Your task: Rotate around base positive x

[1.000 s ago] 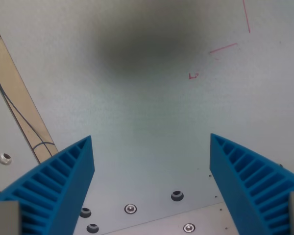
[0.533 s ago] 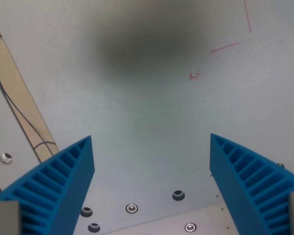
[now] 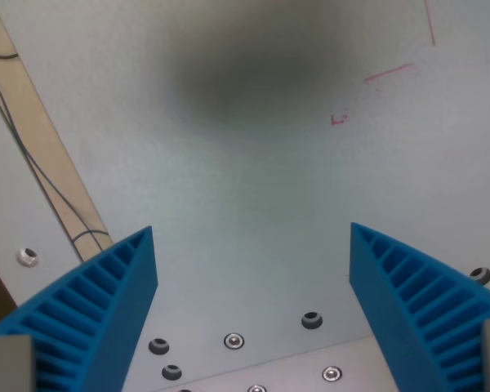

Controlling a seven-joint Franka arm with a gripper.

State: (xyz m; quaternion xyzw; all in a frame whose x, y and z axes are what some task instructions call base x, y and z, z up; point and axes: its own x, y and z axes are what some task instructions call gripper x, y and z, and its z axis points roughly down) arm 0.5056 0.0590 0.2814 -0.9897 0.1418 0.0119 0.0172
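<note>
Where the wrist view looks down, these are the readings:
Gripper [image 3: 251, 237]: two blue ribbed fingers [image 3: 98, 314] spread wide apart, nothing between them.
Task's thing: no separate object shows; only bare surface lies between and ahead of the fingers.
Table [image 3: 253, 204]: pale grey, with a dark blurred shadow near the top.
Red marks [image 3: 389, 73]: thin lines at upper right.
Screws [image 3: 233, 340]: several along the bottom edge.
Wooden strip [image 3: 41, 143]: at the left, carrying thin dark cables [image 3: 33, 163].

1. Between the blue fingers [image 3: 106, 302] of the end effector [image 3: 253, 306], bare desk [image 3: 253, 204] runs toward 12 o'clock;
2. At 9 o'clock, a tan strip [image 3: 45, 155] with cables [image 3: 33, 163];
3. At 6 o'clock, flush screws [image 3: 233, 340].
</note>
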